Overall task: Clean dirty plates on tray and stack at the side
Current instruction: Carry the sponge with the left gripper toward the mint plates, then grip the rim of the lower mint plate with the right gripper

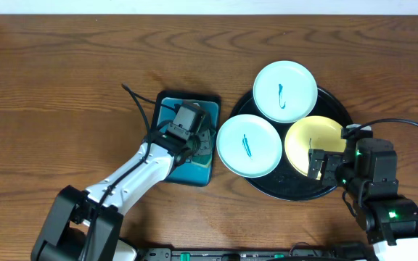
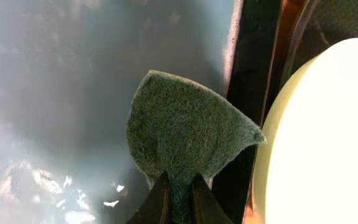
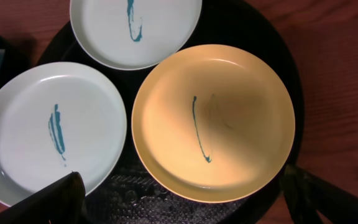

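Pinched tight in the left end effector [image 2: 180, 186], a green fibrous scouring pad [image 2: 185, 130] hangs over the teal rectangular black-rimmed tray [image 1: 187, 96] on the brown wooden tabletop [image 1: 64, 65]. To its right, the large round black tray [image 1: 289, 192] holds a blue-scribbled near-left mint-white plate [image 3: 48, 130], a matching far mint-white plate [image 3: 135, 28] and a marked pale yellow plate [image 3: 213, 121]. Over the yellow plate's near edge hovers the right end effector [image 3: 182, 186], spread wide.
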{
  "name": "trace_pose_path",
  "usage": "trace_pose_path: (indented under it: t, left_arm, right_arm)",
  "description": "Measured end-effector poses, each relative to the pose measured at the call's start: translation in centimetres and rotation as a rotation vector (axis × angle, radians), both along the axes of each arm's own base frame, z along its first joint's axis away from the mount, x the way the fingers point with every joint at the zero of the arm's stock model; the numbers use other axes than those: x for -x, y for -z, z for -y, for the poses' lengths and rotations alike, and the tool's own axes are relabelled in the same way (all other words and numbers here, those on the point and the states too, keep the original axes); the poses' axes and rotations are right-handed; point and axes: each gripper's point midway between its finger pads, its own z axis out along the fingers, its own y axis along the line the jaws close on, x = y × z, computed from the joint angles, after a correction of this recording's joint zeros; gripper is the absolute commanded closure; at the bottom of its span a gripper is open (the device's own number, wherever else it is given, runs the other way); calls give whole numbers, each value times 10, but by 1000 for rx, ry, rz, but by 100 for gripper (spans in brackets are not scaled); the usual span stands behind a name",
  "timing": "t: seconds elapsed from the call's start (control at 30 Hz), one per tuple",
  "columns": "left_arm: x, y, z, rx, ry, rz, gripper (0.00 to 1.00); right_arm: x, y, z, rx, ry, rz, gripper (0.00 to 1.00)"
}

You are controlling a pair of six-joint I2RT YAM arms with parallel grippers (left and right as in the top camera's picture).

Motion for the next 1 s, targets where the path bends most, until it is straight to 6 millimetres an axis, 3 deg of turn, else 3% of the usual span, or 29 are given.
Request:
trace_pose_path:
  t: [0.3,0.8,1.0]
  left_arm:
    - [-12,-45,2,-3,6,59,93]
    - [0,-39,-7,-56,33,13,92]
    - [0,-39,-7,-56,33,12,93]
  right_arm:
    - [2,2,-15,-66,-59,-21,1]
    - [10,57,-56,-258,-177,-325,12]
    - [-3,71,-67,-312,-203,-356,23]
